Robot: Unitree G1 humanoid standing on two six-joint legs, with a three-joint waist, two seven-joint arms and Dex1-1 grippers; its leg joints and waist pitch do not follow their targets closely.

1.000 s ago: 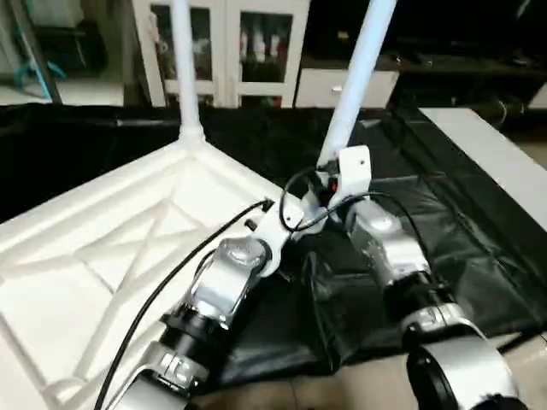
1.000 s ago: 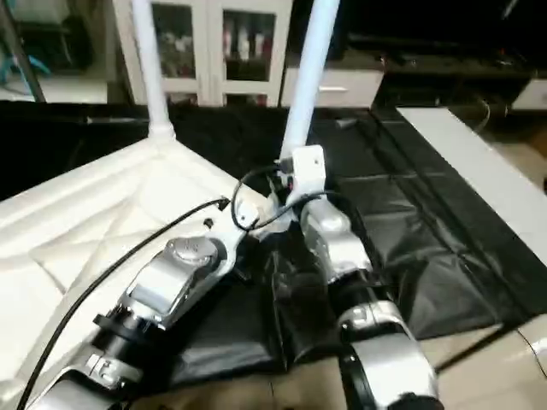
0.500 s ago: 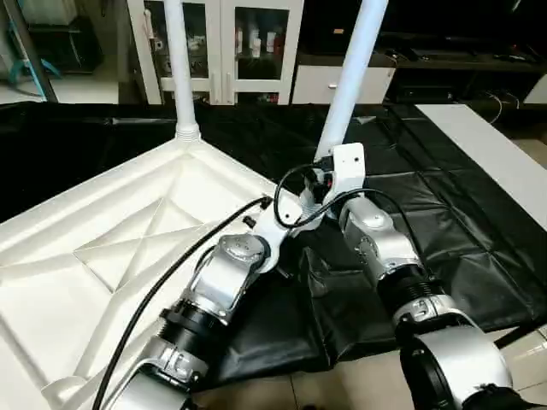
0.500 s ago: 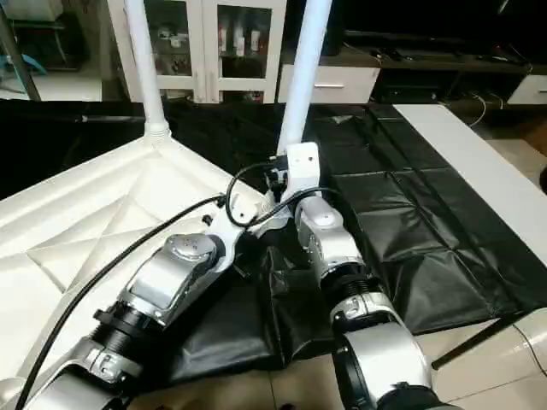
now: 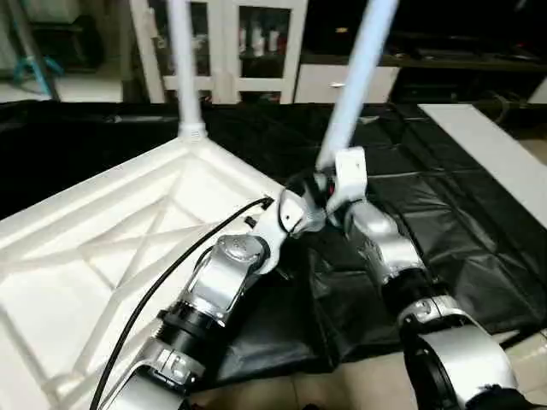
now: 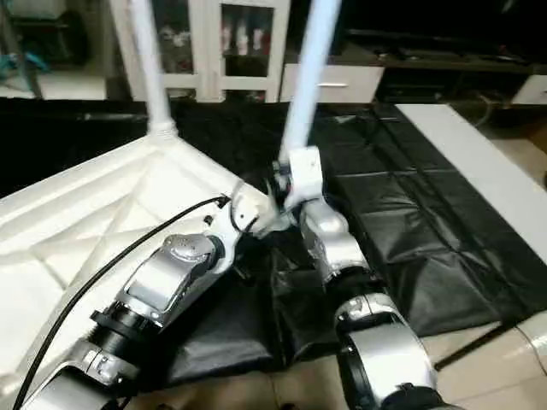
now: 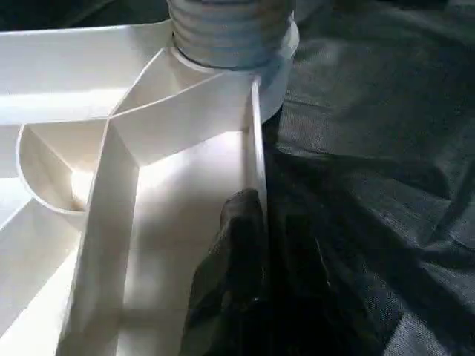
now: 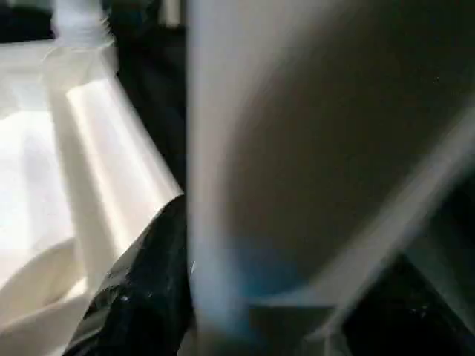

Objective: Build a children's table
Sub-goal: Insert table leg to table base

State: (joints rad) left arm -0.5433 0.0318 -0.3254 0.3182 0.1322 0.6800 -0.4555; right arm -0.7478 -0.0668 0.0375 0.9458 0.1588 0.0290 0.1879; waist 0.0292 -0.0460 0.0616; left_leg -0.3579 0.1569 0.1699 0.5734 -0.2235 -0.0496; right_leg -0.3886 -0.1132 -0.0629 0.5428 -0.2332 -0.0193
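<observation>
The children's table top lies upside down on black sheeting, its ribbed underside facing up. One white leg stands upright in the far corner socket. A second leg rises from the near right corner and leans to the right. My left gripper is shut on the top's rim beside that corner. In the left wrist view, a dark finger presses the inside of the rim wall just below the leg's ribbed base. My right gripper is at the foot of the leaning leg.
Black sheeting covers the surface around the table top, wrinkled near my forearms. A white panel lies at the right. White cabinets with glass doors stand behind. Bare floor shows at the front.
The whole picture has shifted a little with the camera. Both arms stay at the near right corner, and the leaning leg keeps about the same tilt.
</observation>
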